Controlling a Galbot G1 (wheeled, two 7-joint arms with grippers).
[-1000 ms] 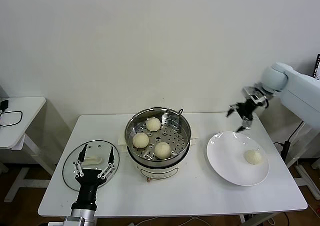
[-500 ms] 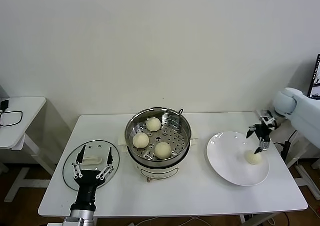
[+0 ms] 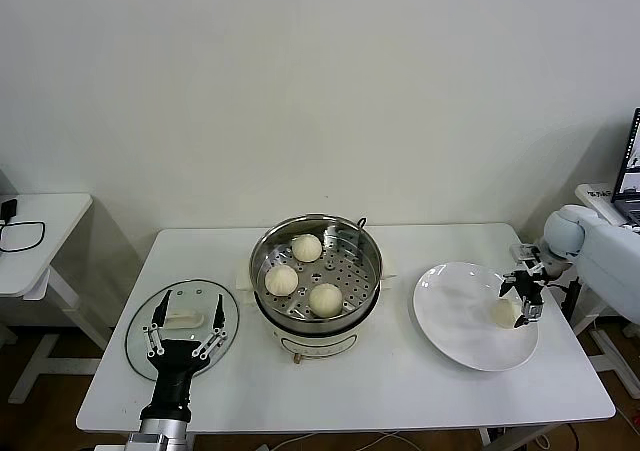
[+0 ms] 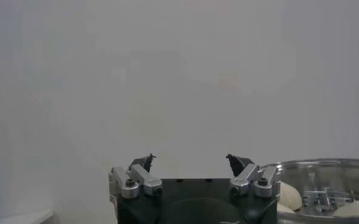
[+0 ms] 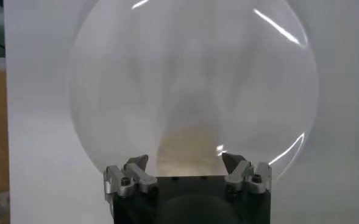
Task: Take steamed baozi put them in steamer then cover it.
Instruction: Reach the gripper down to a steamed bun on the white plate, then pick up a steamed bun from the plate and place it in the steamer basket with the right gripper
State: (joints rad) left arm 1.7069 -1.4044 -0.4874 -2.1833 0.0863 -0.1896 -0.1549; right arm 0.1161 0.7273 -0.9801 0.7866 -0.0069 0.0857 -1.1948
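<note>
Cream-white, the last baozi (image 3: 503, 312) lay on the plate (image 3: 455, 326); my right gripper (image 3: 526, 291), jaws wide open, hung over it. I judged it might be squashed; contact was probably absent.

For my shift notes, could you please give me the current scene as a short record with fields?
steamer: round shiny stainless-steel pot on a cream-white base, uncovered, mid-table
buns inside: three cream-white domed dough buns on the perforated tray
bun outside: one cream-white bun on the flat white round plate, to the right of the steamer
lid: round clear glass lid flat on the table, to the left of the steamer
right gripper: open, at the plate bun, not closed on it
left gripper: open, over the lid
</note>
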